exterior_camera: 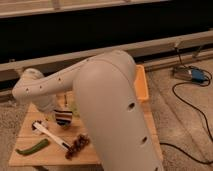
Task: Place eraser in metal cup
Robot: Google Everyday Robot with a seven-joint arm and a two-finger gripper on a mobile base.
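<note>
The big white robot arm (107,107) fills most of the shot, bending from the lower right up and over to the left above the small light wooden table (30,157). The gripper (59,111) hangs off the left end of the arm, over the middle of the table. Directly below it sits something small and dark with a white band, about where the short dark grey metal cup (63,119) would be. Whether the striped black, white and red eraser is in there, or pinched by the gripper, can't be told from this angle.

Just right of that there's a translucent green cup (75,107), half hidden by the arm. In front lie a white-handled tool (50,135), a long green vegetable (33,147) and a dark reddish bunch of grapes (77,144). An orange tray (141,82) peeks out behind the arm, and a black cable (192,107) runs across the floor to a blue device (197,75).
</note>
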